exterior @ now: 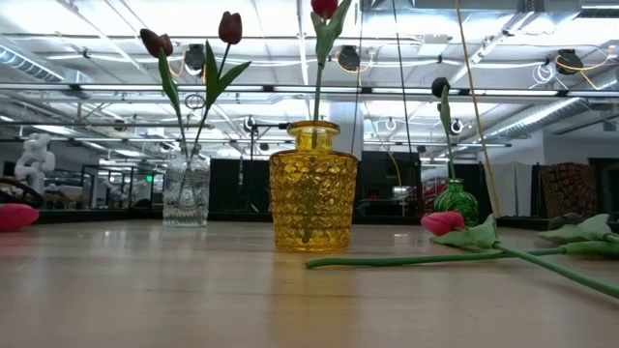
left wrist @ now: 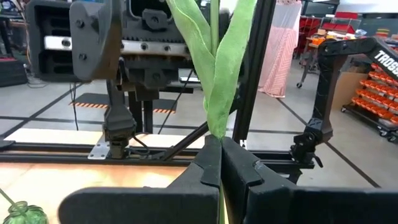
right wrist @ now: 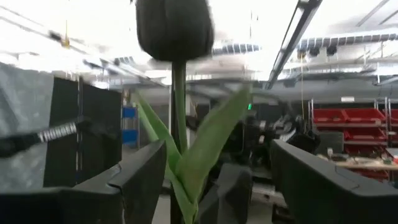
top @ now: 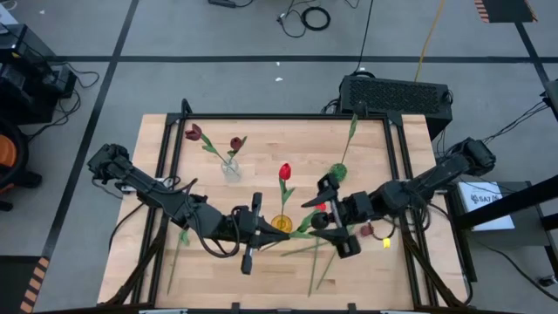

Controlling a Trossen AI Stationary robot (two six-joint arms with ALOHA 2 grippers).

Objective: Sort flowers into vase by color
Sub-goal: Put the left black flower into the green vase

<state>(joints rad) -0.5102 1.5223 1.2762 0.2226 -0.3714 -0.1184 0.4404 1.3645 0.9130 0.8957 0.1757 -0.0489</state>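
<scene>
Gripping one stem, straddling the same one

Clamped tight on a green stem (left wrist: 214,93), the left gripper (left wrist: 221,163) has its fingers pressed together just below where two leaves split; the stem runs straight up between them and out past the fingertips. From above, this gripper (top: 255,220) sits just beside the yellow vase (top: 281,223), where a red tulip (top: 284,172) stands.

The right gripper (right wrist: 217,174) has its fingers spread wide apart. The dark tulip (right wrist: 175,28) on that same stem stands upright in the gap between them, its head above the fingertips and its leaves fanning out low in the gap; whether either finger touches the stem cannot be told. From above, this gripper (top: 327,214) lies near the green vase (top: 338,173).

Farther from both grippers, a clear vase (top: 230,167) holds two maroon tulips (top: 193,133). Loose stems (top: 316,262) lie flat on the table (top: 261,131) below the right gripper, with a pink-red head (exterior: 442,222) beside the yellow vase.
</scene>
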